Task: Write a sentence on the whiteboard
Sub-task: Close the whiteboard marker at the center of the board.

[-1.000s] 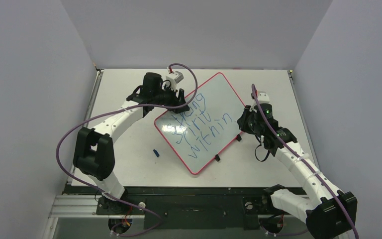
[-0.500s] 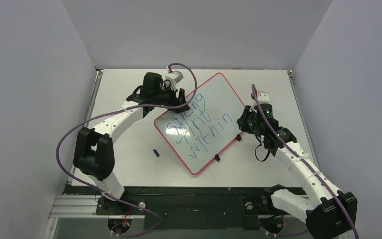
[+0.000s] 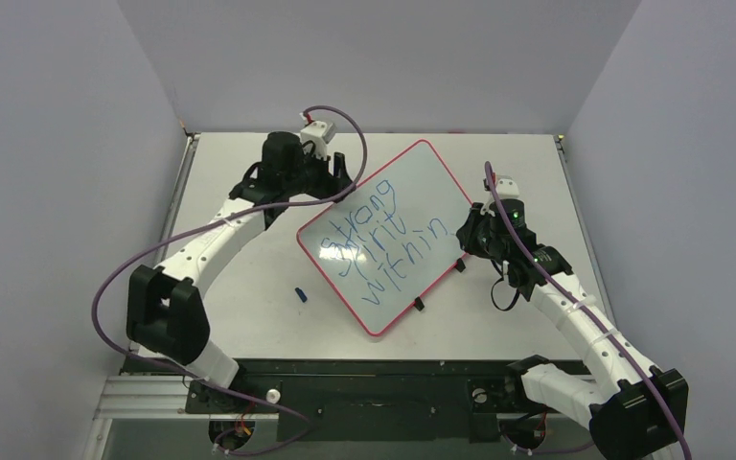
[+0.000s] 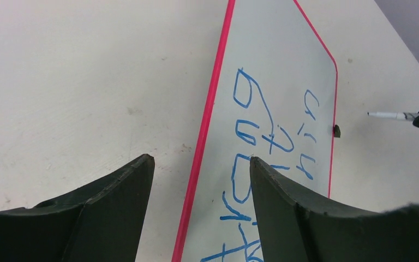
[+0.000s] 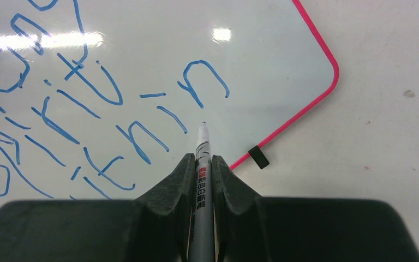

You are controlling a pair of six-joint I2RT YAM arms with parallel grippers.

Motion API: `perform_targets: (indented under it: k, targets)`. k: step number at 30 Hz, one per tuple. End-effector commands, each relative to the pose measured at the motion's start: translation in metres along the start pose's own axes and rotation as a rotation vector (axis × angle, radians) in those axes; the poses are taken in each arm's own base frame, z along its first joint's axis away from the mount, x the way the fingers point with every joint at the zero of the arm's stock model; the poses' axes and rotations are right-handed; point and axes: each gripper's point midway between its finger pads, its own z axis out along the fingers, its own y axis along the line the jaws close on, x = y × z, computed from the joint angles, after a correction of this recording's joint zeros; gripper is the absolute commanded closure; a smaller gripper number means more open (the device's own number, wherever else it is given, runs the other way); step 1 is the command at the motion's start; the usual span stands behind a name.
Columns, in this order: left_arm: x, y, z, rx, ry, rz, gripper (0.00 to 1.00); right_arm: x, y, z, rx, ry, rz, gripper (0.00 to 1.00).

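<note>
- Since a second ago the left arm has backed off toward the table's far-left corner. The left gripper (image 3: 333,175) used to hang over the board's rim and now sits just outside it, jaws spread wider than before.
- The right arm and the board haven't budged.
- The whiteboard (image 3: 424,177) lies flat mid-table, turned like a diamond, with one corner toward the far edge and one toward the near edge.
- The sentence (image 3: 379,240) is on it in blue, three lines: "strong spirit within".
- The left wrist cam shows what the top view can't. The left gripper (image 4: 201,161) is released with nothing in it, and the board's pink rim runs up between its fingers.
- It also catches the marker (image 4: 387,115) poking in from the right, beyond the whiteboard (image 4: 283,54).
- The right wrist cam is the only clear look at the right gripper (image 5: 203,158), clenched on the marker (image 5: 202,180).
- The marker's tip is over the whiteboard (image 5: 262,60) just under the final "n". Can't tell if it touches.
- From above, the right gripper (image 3: 468,233) hides the marker completely.
- Other stuff: a black clip (image 5: 259,156) on the rim beside the marker, and a second clip (image 3: 419,304) on the same rim, nearer the near corner.
- A small blue thing (image 3: 300,293) lies on the table (image 3: 249,316), off the board's left corner.
- The left arm's purple cable (image 3: 350,125) loops over the far-left part of the table.
</note>
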Motion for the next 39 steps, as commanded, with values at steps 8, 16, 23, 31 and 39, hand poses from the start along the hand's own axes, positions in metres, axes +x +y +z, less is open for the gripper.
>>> perform_targets:
  k: [8, 16, 23, 31, 39]
  targets:
    - [-0.070, 0.008, -0.101, -0.183, -0.400, -0.094, 0.38, -0.030, 0.014, -0.014, -0.055, -0.104, 0.015, 1.00]
    - [-0.030, 0.045, -0.170, -0.512, -0.386, -0.295, 0.39, -0.036, 0.018, -0.019, -0.068, -0.121, 0.026, 1.00]
    - [0.032, 0.059, -0.224, -0.732, -0.306, -0.458, 0.48, -0.040, 0.022, -0.023, -0.084, -0.133, 0.039, 1.00]
    - [0.110, 0.072, -0.219, -0.842, -0.186, -0.622, 0.50, -0.039, 0.025, -0.026, -0.100, -0.138, 0.046, 1.00]
    - [0.170, 0.072, -0.170, -0.790, -0.066, -0.764, 0.55, -0.038, 0.021, -0.033, -0.088, -0.141, 0.034, 1.00]
